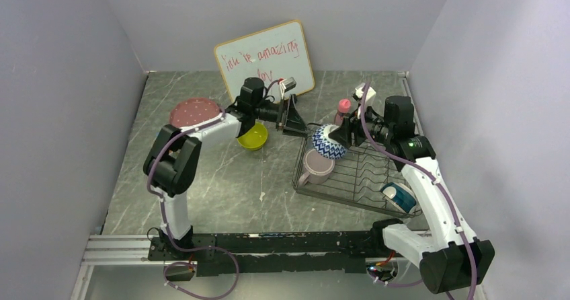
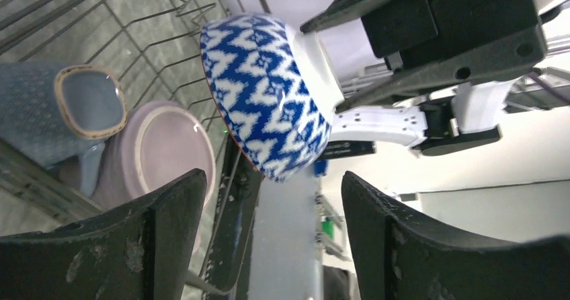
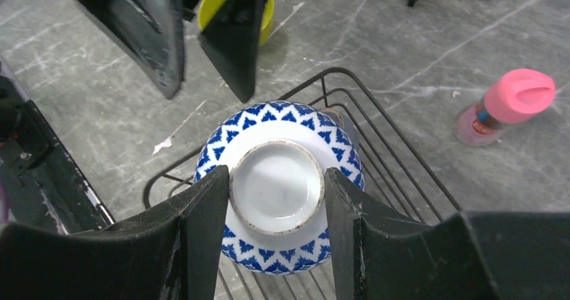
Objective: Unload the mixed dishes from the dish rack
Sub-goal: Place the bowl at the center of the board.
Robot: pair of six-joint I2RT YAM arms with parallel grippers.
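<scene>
My right gripper [image 1: 345, 136] is shut on the white foot ring of the blue-white patterned bowl [image 1: 328, 142] and holds it tilted over the far left corner of the dark wire dish rack [image 1: 366, 191]. In the right wrist view my gripper [image 3: 276, 182] has a finger on each side of the bowl [image 3: 279, 120]. My left gripper [image 1: 294, 117] is open and empty, just left of the bowl; its wrist view [image 2: 272, 202] shows the bowl [image 2: 262, 91] close ahead. A lilac mug [image 1: 316, 166] and a teal-white bowl [image 1: 399, 196] sit in the rack. The orange plate is out of view.
A pink dotted plate [image 1: 194, 111] and a yellow bowl [image 1: 253, 137] lie on the table to the left. A small pink bottle [image 1: 343, 109] stands behind the rack, and a whiteboard [image 1: 265, 59] leans at the back wall. A blue-grey cup [image 2: 80, 108] lies beside the mug [image 2: 165, 153].
</scene>
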